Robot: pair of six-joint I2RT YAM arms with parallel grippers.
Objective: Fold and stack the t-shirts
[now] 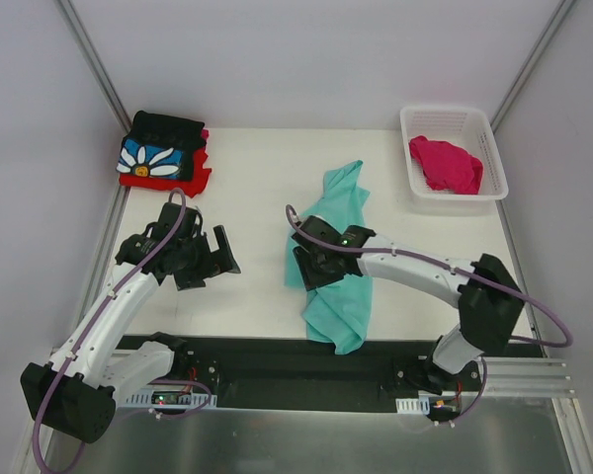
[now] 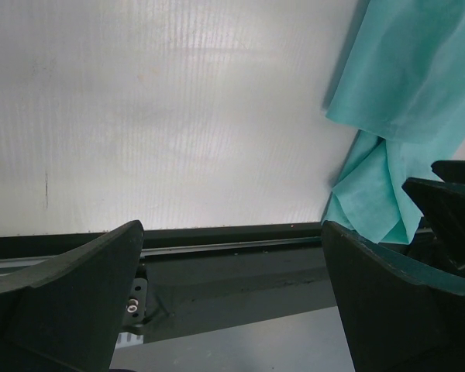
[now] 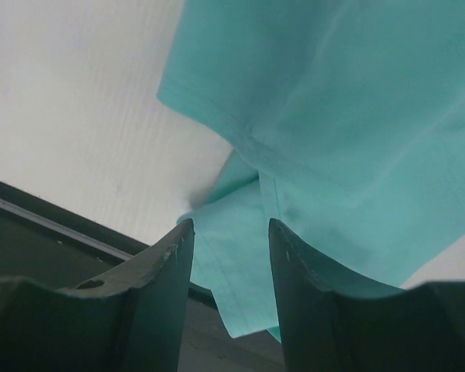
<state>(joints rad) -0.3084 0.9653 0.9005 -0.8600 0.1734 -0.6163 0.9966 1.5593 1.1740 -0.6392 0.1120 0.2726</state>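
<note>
From above, the plain mint-teal cloth t-shirt (image 1: 348, 202) lies loose on the white worktop (image 1: 247, 178), left of the white plastic lattice basket (image 1: 451, 110) and nearer the arms. Its long axis runs from the far side toward the arm bases, and a narrow end points far. The right claw (image 1: 311, 265) sits at the shirt edge turned away from the basket, so it is plainly the nearer one. The left claw (image 1: 210, 259) hangs farther from the basket, well apart from the cloth. In the left wrist view, the left claw (image 2: 231, 226) is spread wide and holds nothing, with the shirt (image 2: 418, 77) off toward the basket side. In the right wrist view, the right claw (image 3: 231, 225) stands partway apart. A folded hem of the shirt (image 3: 349, 101) lies just ahead and in the gap, and I judge it not yet pinched.
</note>
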